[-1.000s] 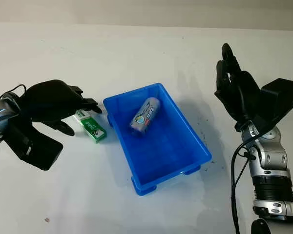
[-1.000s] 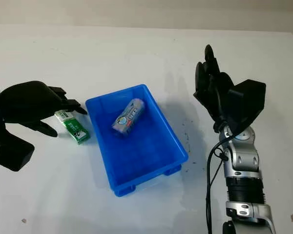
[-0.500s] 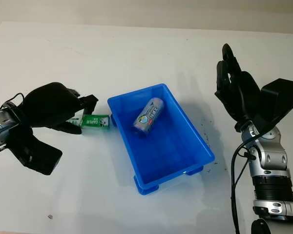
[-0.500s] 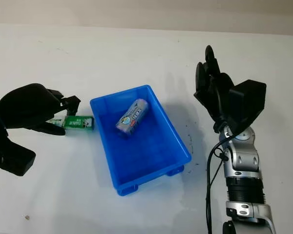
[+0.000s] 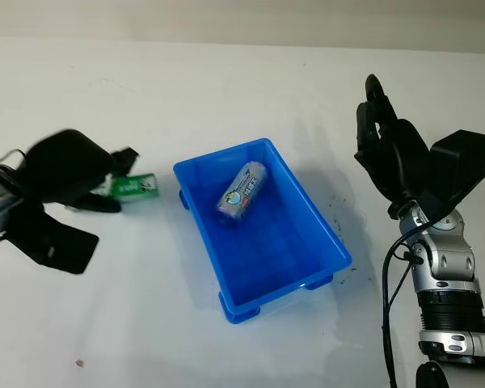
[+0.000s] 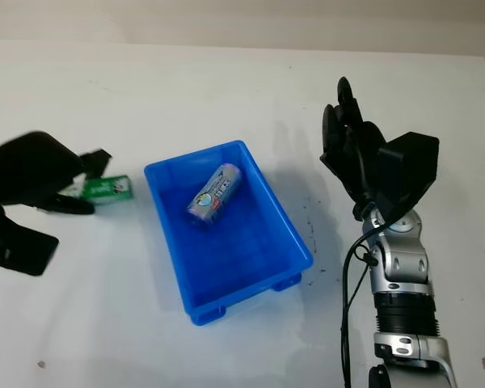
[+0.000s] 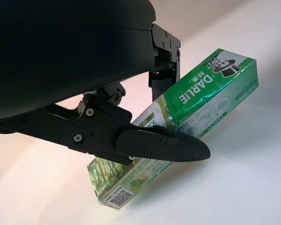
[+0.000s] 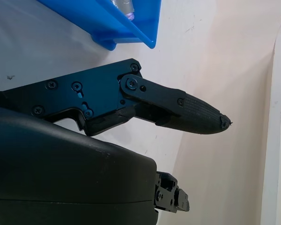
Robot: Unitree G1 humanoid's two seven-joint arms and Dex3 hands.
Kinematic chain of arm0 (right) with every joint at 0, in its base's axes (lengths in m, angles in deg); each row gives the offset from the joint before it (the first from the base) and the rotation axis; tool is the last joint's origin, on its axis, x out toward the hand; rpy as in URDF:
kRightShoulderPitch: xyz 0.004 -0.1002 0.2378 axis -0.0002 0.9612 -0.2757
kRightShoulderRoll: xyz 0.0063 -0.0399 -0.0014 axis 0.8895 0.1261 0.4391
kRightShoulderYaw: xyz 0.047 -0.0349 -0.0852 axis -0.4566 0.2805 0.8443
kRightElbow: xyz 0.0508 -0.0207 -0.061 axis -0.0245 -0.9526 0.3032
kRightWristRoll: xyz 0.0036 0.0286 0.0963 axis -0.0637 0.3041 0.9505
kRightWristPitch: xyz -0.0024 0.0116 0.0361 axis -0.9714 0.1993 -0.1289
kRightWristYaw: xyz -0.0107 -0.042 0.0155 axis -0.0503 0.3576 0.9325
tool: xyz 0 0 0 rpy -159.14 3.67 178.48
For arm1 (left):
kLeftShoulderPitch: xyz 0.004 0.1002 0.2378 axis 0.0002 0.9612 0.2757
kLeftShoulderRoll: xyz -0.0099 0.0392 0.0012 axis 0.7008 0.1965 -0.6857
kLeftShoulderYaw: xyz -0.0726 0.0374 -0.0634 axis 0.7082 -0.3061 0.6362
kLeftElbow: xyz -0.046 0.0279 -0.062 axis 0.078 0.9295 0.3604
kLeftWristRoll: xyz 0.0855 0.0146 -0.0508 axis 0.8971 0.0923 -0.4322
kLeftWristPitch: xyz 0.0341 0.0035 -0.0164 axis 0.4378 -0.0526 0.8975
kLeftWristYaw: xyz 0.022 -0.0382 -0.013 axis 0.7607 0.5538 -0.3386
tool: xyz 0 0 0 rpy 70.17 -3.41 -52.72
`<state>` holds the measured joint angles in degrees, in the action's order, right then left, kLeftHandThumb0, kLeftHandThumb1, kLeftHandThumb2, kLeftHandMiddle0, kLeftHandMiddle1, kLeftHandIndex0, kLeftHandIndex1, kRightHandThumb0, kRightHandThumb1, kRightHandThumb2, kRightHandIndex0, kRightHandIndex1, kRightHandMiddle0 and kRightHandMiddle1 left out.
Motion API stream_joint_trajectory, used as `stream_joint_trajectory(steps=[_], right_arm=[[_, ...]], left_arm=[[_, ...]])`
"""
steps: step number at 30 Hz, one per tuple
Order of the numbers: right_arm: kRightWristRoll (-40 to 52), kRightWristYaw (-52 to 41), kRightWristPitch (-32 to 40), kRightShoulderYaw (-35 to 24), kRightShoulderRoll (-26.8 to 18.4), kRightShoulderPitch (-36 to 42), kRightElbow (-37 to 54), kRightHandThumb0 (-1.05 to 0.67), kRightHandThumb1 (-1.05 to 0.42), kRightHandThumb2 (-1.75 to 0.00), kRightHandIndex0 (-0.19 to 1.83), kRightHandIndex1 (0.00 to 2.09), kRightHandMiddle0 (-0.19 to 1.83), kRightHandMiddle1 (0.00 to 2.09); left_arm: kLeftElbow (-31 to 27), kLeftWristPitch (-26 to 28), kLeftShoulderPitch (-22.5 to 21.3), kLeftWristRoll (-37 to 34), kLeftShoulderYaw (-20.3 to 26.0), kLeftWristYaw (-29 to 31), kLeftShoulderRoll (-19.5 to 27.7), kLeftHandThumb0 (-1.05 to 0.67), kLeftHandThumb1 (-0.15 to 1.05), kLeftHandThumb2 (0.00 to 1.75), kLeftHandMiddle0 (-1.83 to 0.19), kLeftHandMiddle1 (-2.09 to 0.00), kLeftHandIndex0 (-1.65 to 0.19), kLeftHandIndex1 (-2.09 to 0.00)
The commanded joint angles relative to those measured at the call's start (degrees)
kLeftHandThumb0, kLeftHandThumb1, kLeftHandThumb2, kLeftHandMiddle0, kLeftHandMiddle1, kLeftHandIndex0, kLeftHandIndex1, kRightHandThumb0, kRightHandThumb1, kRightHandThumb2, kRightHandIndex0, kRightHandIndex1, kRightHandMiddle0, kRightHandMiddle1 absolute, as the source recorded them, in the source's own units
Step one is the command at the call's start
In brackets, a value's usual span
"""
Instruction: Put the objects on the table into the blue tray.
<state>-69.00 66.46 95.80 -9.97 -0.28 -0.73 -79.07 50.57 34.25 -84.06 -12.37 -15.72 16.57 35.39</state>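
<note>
A green toothpaste box [image 5: 134, 186] sticks out of my left hand [image 5: 105, 174], left of the blue tray [image 5: 311, 202]. In the left wrist view one black finger [image 7: 168, 147] crosses the front of the box [image 7: 210, 89] and another presses behind it, so the hand is shut on it. I cannot tell whether the box still touches the table. A grey cylindrical can [image 5: 241, 191] with a printed label lies in the tray's far half. My right hand [image 5: 384, 145] is open and raised, right of the tray.
The white table [image 5: 226, 89] stretches wide beyond the tray. A small dark speck [image 5: 79, 363] lies near the front left. The right wrist view catches a corner of the tray [image 8: 126, 18] and the table's edge.
My left hand closed on the green box; the box swung round from pointing toward me to lying crosswise, then moved left and farther back. The right hand stayed put.
</note>
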Motion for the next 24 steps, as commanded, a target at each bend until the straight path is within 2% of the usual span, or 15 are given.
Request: stream_joint_trajectory(steps=[1,4,8,14,15,18,20,21,23,24], right_arm=[[0.26,-0.10,-0.30,-0.56,-0.40,-0.42,0.37,-0.73,-1.05,-0.72,-0.19,0.00,-0.19,0.00],[0.31,-0.22,-0.22,-0.53,-0.48,-0.02,0.80,-0.73,-1.05,-0.72,-0.19,0.00,-0.19,0.00],[0.12,-0.04,0.05,-0.46,-0.56,0.54,1.63,-0.73,-1.05,-0.73,-0.19,0.00,-0.19,0.00],[0.27,0.27,0.30,-0.46,-0.20,0.67,1.85,-0.72,-1.05,-0.73,-0.19,0.00,-0.19,0.00],[0.28,0.24,0.19,-0.42,-0.16,0.68,1.79,-0.72,-1.05,-0.73,-0.19,0.00,-0.19,0.00],[0.25,0.19,0.07,-0.31,-0.15,0.72,1.63,-0.73,-1.05,-0.73,-0.19,0.00,-0.19,0.00],[0.13,0.19,-0.02,-0.20,-0.16,0.77,1.56,-0.73,-1.05,-0.73,-0.19,0.00,-0.19,0.00],[0.17,0.16,-0.03,-0.18,-0.13,0.83,1.64,-0.73,-1.05,-0.73,-0.19,0.00,-0.19,0.00],[0.24,0.22,-0.09,-0.20,-0.02,0.95,1.70,-0.73,-1.05,-0.73,-0.19,0.00,-0.19,0.00],[0.23,0.35,-0.10,-0.21,0.07,0.99,1.71,-0.73,-1.05,-0.73,-0.19,0.00,-0.19,0.00]], left_arm=[[-1.68,3.37,-2.86,-1.07,2.03,1.06,1.30,-0.55,1.05,0.29,-0.76,-2.09,-0.36,-2.09],[-5.96,7.47,-4.62,-2.16,5.06,0.03,2.58,-0.56,1.05,0.28,-0.73,-2.09,-0.41,-2.09],[-11.03,7.92,-6.22,-9.27,10.82,-2.27,1.93,-0.54,1.05,0.19,-0.91,-2.09,-0.56,-2.09],[-24.81,10.78,-5.60,-14.75,14.33,2.80,-0.27,-0.58,1.05,0.14,-1.04,-2.09,-0.68,-2.07],[-26.41,10.00,-5.40,-16.75,14.61,3.44,-1.06,-0.57,1.05,0.12,-1.05,-2.09,-0.70,-2.02],[-32.16,8.79,-4.49,-24.63,14.65,8.64,-3.97,-0.56,1.05,0.13,-1.08,-2.09,-0.74,-2.08],[-35.41,6.72,-4.03,-27.80,13.73,11.13,-5.64,-0.58,1.05,0.13,-1.06,-2.09,-0.73,-1.86],[-36.75,5.73,-3.93,-30.12,13.20,12.90,-6.62,-0.57,1.05,0.12,-1.06,-2.09,-0.72,-1.88],[-39.63,4.45,-3.24,-32.98,12.04,16.64,-7.97,-0.55,1.00,0.07,-1.06,-2.09,-0.66,-1.66],[-40.98,3.29,-2.71,-32.52,11.52,17.53,-8.24,-0.55,1.02,0.07,-0.98,-2.09,-0.61,-1.78]])
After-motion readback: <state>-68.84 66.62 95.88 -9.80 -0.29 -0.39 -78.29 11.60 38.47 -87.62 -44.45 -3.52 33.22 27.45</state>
